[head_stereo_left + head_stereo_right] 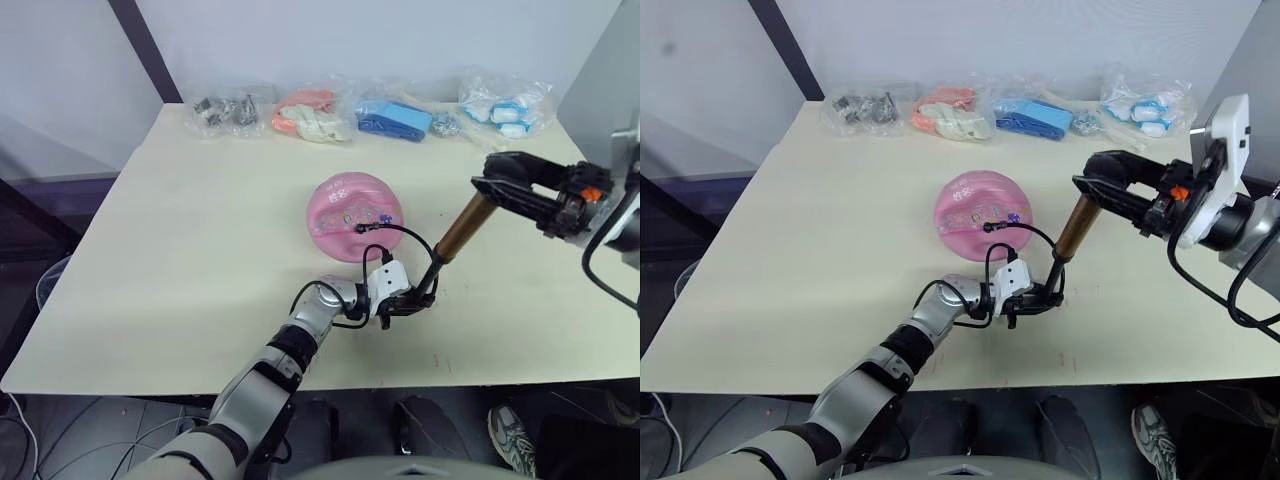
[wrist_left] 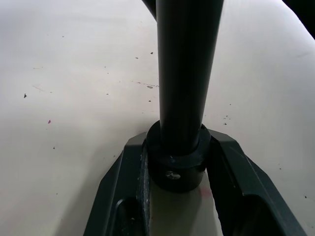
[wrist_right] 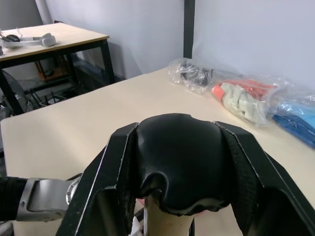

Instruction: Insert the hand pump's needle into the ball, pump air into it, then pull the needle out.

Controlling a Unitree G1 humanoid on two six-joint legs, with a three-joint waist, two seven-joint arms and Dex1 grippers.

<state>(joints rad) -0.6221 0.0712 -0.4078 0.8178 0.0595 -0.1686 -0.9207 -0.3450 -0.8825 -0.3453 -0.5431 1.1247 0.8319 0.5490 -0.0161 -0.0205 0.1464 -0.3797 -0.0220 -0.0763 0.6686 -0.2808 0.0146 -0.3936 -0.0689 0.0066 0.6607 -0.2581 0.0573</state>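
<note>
At lower centre the left claw [image 1: 408, 300] grips the pump [image 1: 459, 229] by its black base on the table [image 1: 180, 260], and the pump's long axis leans up to the right, where the right claw [image 1: 497, 187] clamps its handle. Beyond, the ball [image 1: 354, 215] lies at centre; the hose [image 1: 395, 232] arcs onto it, but the needle is too small to make out

The left gripper [image 1: 408, 300] is lying low, forearm reaching forward, its 2 fingers [image 2: 236, 191] clamping a black base. The right gripper [image 1: 490, 187] is reaching in raised from the right, fingers [image 3: 115, 172] clasping a black handle.
</note>
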